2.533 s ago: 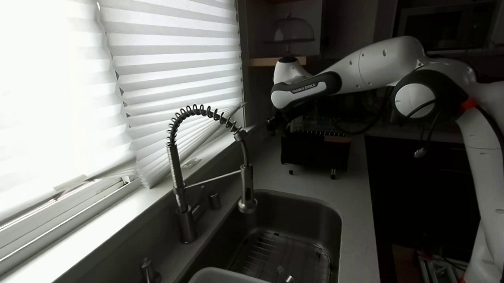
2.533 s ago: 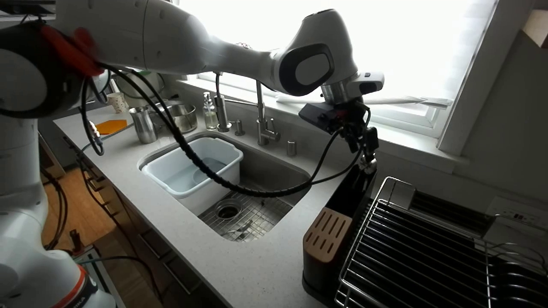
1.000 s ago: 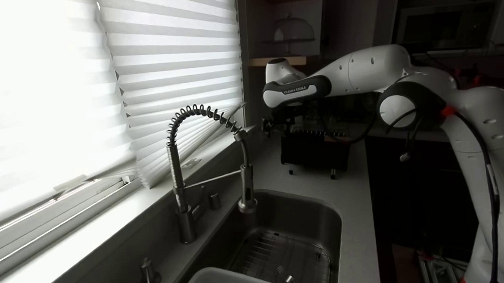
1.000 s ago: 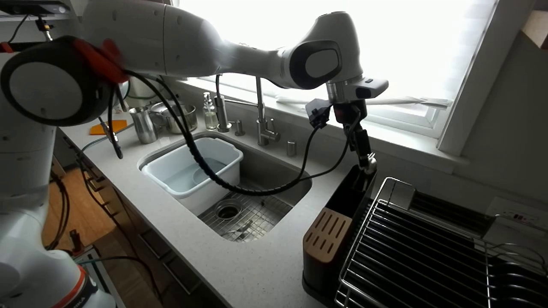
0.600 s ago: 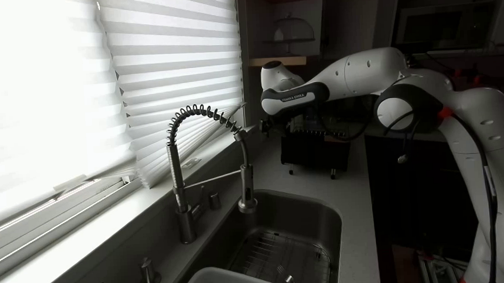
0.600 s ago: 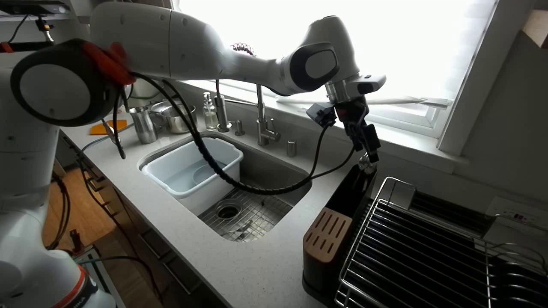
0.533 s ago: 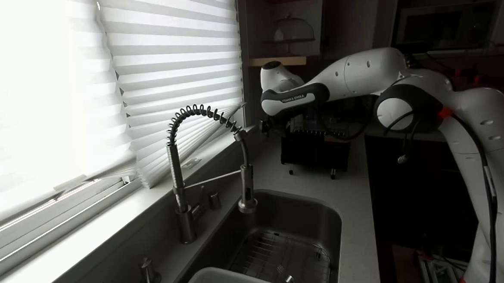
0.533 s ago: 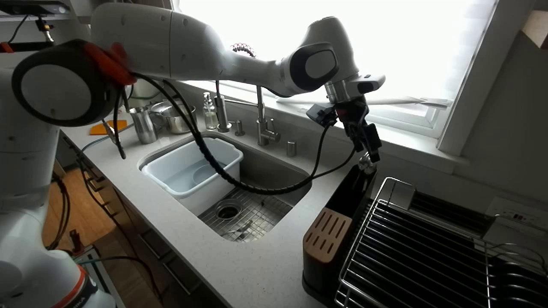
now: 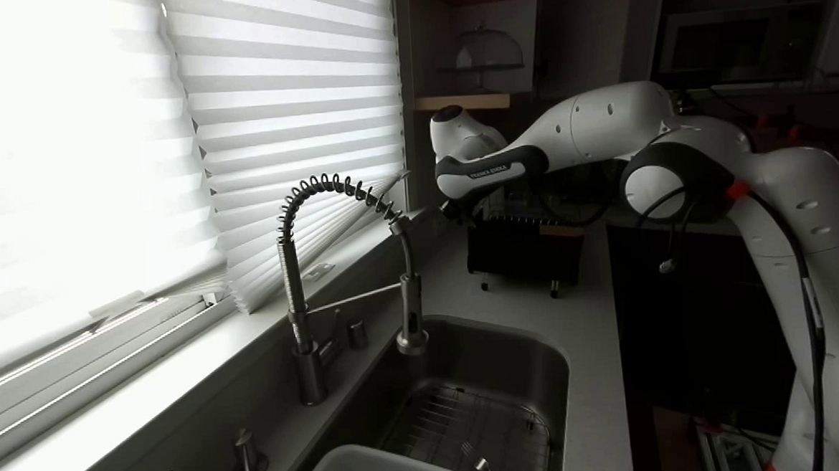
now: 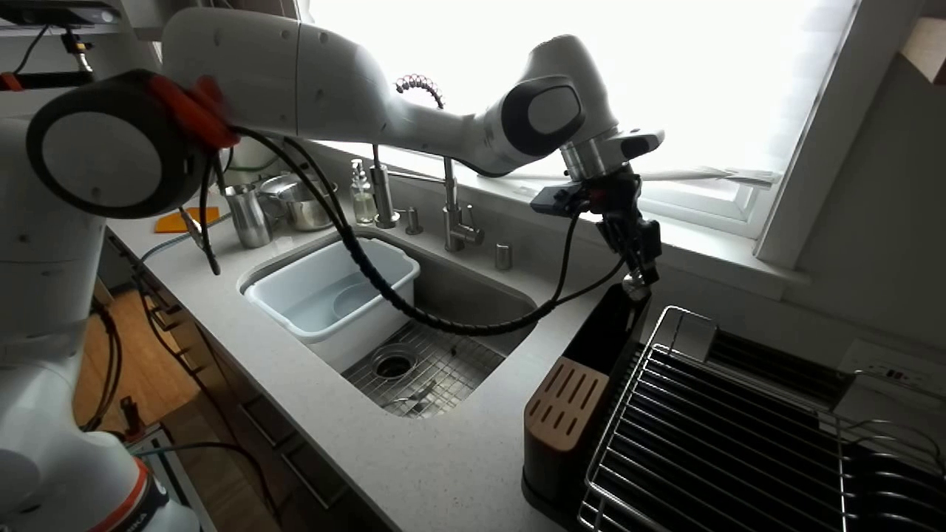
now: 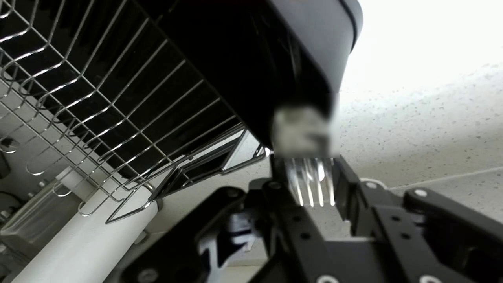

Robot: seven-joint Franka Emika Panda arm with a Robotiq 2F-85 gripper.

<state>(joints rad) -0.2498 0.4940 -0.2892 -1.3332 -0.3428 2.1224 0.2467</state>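
Fork (image 11: 309, 181) between downward-tilted fingers (image 11: 346, 190), arm (image 10: 347, 89) outstretched.

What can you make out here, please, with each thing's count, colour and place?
sink: one, grey, in counter
blinds: count unclear, white, behind sink
faucet: one, metallic, behind sink
soap bottle: one, clear, near faucet
tub: one, white, in sink
loose fork: one, silver, in sink
metal cup: one, silver, on counter
pots: count unclear, silver, beside cup
dish rack: one, black and silver, on counter
cutlery holder: one, black and brown, beside rack
fork: one seen, silver, at holder's end
arm: one, white, above counter
claw: one, black, fingers flanking fork
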